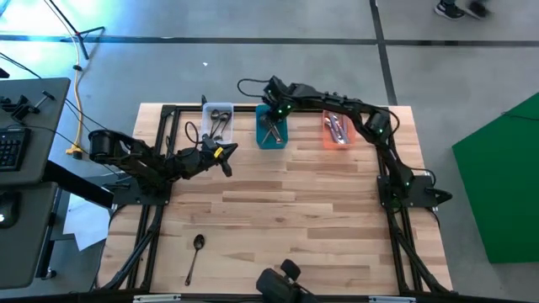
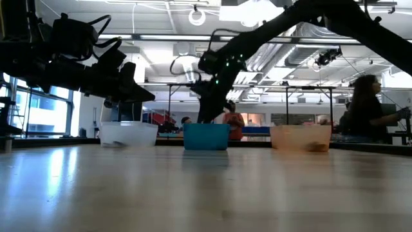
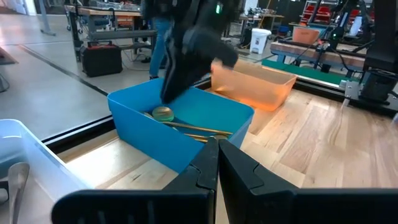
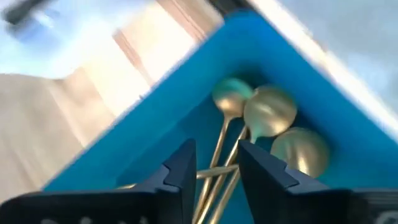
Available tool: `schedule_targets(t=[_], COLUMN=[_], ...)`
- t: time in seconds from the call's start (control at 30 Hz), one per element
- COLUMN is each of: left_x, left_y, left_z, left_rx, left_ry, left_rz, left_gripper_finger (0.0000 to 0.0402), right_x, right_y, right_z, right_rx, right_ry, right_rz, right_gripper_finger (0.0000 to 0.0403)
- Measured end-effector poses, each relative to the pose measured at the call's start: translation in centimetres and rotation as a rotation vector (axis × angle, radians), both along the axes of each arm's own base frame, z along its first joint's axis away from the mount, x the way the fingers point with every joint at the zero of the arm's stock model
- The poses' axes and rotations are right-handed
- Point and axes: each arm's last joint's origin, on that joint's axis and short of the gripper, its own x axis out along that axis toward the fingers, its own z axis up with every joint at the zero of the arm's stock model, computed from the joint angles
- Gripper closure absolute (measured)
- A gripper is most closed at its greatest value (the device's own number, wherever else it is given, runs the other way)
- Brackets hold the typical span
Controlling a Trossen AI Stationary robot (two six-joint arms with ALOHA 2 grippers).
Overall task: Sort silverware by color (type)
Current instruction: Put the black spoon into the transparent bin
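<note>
1. Right gripper [image 1: 271, 124]: positioned over the teal bin [image 1: 260, 137] at the back of the worktop [image 1: 295, 219]; in the right wrist view its fingers [image 4: 180, 171] stand slightly apart, with gold spoons [image 4: 267, 118] lying in the bin below them; nothing is clamped between them.
2. Left gripper [image 1: 226, 162]: suspended above the worktop in front of the clear bin [image 1: 205, 112]; its fingers [image 3: 208, 165] are pressed together with no gap and carry nothing.
3. Teal bin: the middle bin of three in a row; contains several gold spoons, bowls gathered toward one corner, handles crossing.
4. Clear bin: leftmost of the row; holds dark spoons [image 1: 221, 124]; exact count cannot be told.
5. Orange bin [image 1: 325, 139]: rightmost of the row; holds further spoons [image 1: 337, 128]; their finish cannot be told with certainty.
6. Dark spoon [image 1: 195, 255]: lies alone on the worktop near the front left corner, bowl pointing toward the bins; well apart from both grippers.
7. Background: a seated person [image 2: 367, 106] is visible beyond the worktop in the low view.
</note>
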Motion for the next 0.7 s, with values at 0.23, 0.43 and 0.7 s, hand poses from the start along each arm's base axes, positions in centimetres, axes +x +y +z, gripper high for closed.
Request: schedule_targets(t=[0.23, 0.43, 0.7], left_x=[0.0, -0.2, -0.4], left_y=[0.1, 0.5, 0.5], left_z=[0.2, 1.0, 1.4], left_rx=[0.025, 0.02, 0.006], left_ry=[0.011, -0.047, -0.029], left_rz=[-0.037, -0.096, -0.151], left_gripper_finger=[0.0399, 0.0399, 0.0399], right_x=[-1.2, -0.8, 1.8], right_y=[1.6, 3.5, 7.3], right_z=[6.4, 8.8, 4.6], right_rx=[-0.216, -0.331, -0.47], right_ry=[-0.007, -0.045, -0.273], right_rz=[0.179, 0.296, 0.377], right_gripper_finger=[0.0342, 0.0396, 0.0401])
